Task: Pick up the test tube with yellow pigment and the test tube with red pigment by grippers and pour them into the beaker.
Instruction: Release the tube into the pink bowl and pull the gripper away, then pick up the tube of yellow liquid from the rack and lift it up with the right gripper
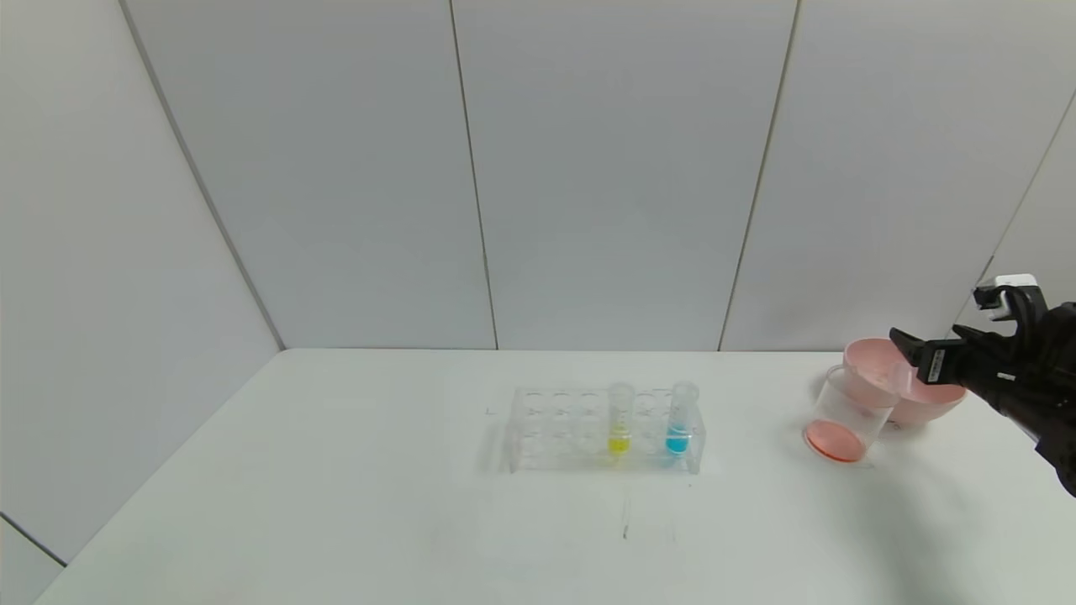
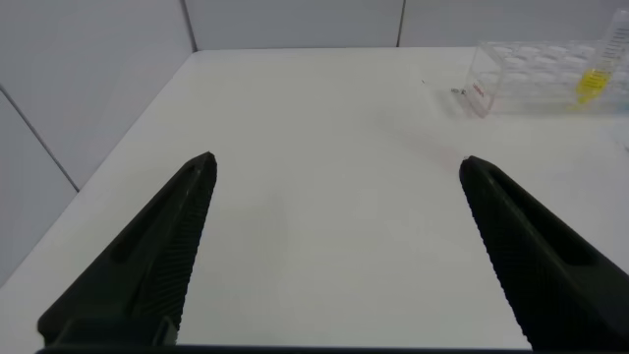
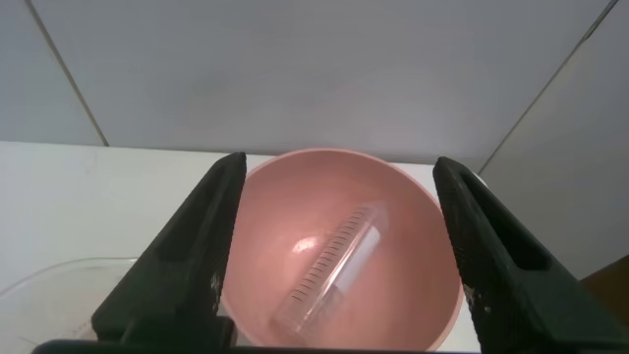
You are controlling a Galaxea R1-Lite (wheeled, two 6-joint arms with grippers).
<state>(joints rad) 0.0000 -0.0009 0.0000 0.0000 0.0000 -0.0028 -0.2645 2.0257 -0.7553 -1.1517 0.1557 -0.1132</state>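
Observation:
The test tube with yellow pigment [image 1: 619,420] [image 2: 590,84] stands upright in the clear rack [image 1: 555,420] at mid-table. The beaker [image 1: 845,416] stands at the right with red liquid in its bottom. Just behind it is the pink bowl [image 1: 874,361] [image 3: 285,197]. A clear graduated tube [image 3: 334,261] lies slanted inside the bowl, with no liquid showing in it. No tube holding red liquid is in view. My right gripper [image 1: 912,353] [image 3: 339,162] hangs open over the bowl, holding nothing. My left gripper [image 2: 336,160] is open over bare table, left of the rack.
A tube with blue liquid [image 1: 679,420] stands in the rack to the right of the yellow one. The beaker's rim [image 3: 59,280] shows beside the bowl in the right wrist view. A grey panelled wall closes off the table's far edge.

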